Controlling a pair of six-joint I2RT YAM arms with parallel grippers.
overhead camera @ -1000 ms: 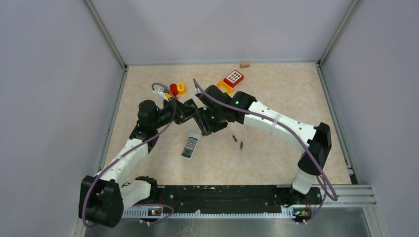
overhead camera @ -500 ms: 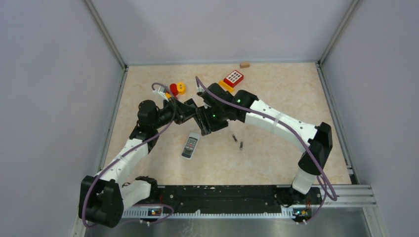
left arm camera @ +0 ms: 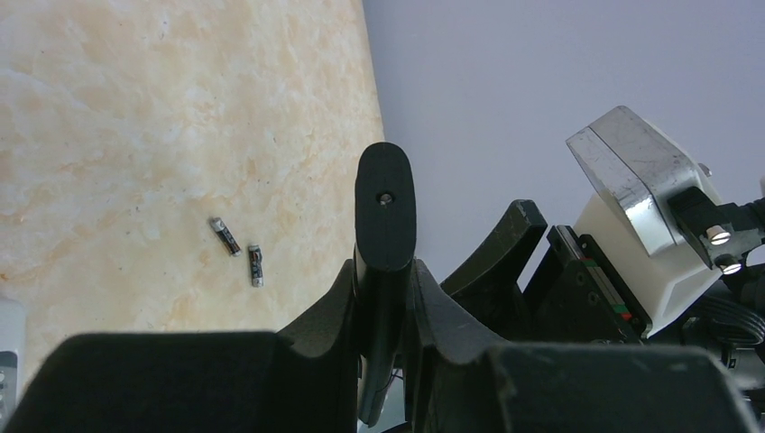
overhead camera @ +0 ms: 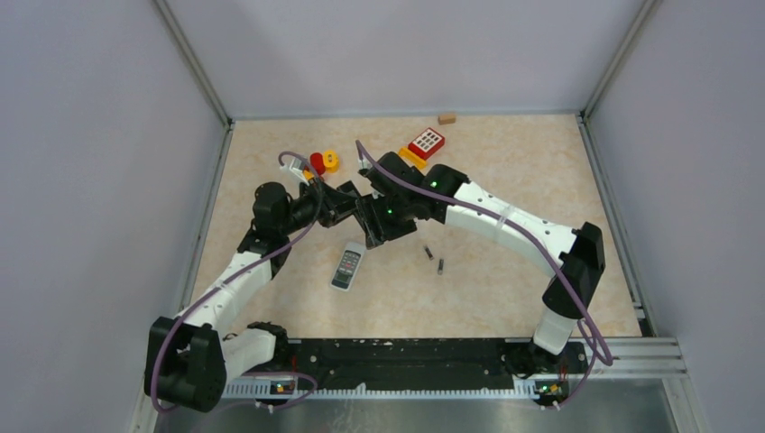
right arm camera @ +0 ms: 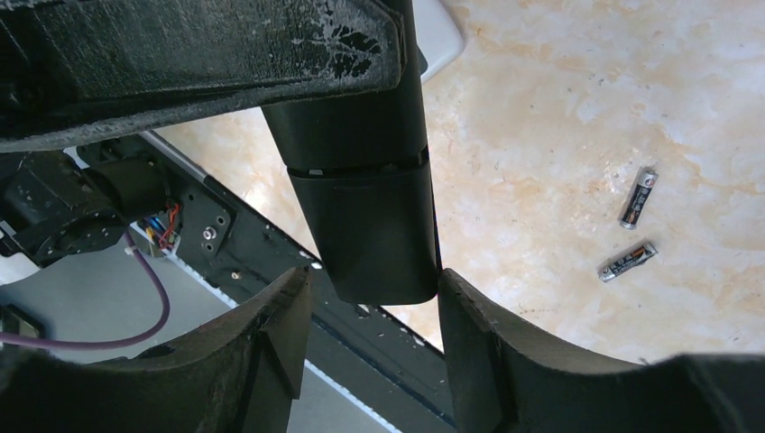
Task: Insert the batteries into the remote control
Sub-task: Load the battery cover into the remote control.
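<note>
Likely cover removal: left jaws grip the black remote [left arm camera: 385, 207]; right jaws straddle its end, grip untellable; next, pinch the batteries [right arm camera: 638, 197] near it.

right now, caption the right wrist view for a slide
Black remote clamped in the left fingers, its end between the right fingers; two batteries lie loose on the table beyond.

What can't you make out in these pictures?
Black item in the left gripper: both grippers cover it in the top view; its identity is unclear.
Right gripper: right wrist view, contact with that item unclear.
Grey remote: left wrist view, cut by left edge.
Batteries: markings too small, top view.
</note>
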